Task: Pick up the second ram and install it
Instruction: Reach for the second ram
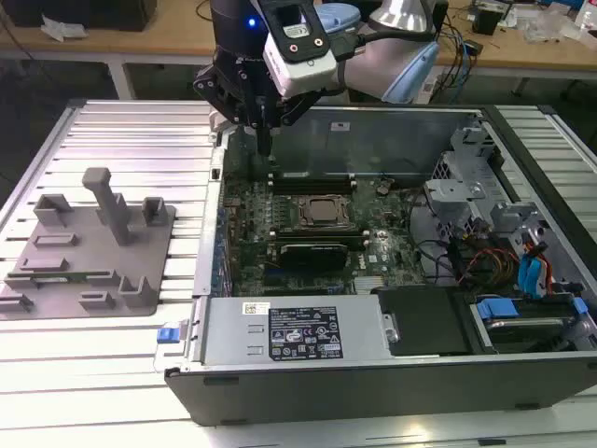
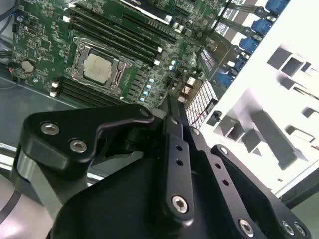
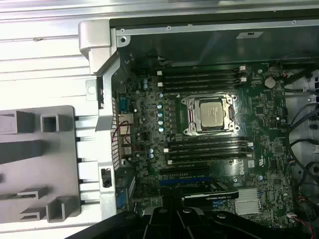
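One green ram stick (image 1: 65, 276), as far as I can tell, stands on edge in the grey fixture plate (image 1: 103, 254), its long axis running 9 to 3 o'clock in the exterior view, about 8 o'clock from the closed, empty-looking end effector (image 1: 264, 147) over the motherboard (image 1: 252, 224).

- The second ram (image 1: 61, 276) shows in the exterior view as a long, narrow, dark green board stick.
- It rests on the grey fixture plate (image 1: 89, 250), close to the plate's 6 o'clock edge, among small grey blocks.
- Its long axis runs from 9 o'clock to 3 o'clock and spans most of the plate's width.
- It sits at about 9 o'clock from the open computer case (image 1: 373, 383), well apart from it and not yet installed.
- As far as I can tell, it stands on edge.
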`<state>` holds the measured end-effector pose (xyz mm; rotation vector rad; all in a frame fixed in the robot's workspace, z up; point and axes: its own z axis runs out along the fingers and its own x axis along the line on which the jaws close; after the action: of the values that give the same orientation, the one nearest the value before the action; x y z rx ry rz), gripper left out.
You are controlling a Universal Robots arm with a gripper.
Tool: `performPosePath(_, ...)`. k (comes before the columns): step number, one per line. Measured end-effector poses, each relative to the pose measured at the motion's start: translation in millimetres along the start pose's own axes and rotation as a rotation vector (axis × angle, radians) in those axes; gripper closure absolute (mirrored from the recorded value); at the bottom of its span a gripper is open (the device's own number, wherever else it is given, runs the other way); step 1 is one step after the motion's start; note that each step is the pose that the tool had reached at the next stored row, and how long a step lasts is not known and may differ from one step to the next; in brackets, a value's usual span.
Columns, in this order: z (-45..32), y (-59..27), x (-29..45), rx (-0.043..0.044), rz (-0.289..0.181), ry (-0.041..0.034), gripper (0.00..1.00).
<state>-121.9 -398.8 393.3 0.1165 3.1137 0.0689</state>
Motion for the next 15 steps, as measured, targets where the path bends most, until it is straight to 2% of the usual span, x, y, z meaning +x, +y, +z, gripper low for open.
performPosePath(11,0.0,0.0,0.0,0.0,0.0,0.0,0.92)
performPosePath(15,-0.1,-0.2,3.5,0.0,0.0,0.0,0.92)
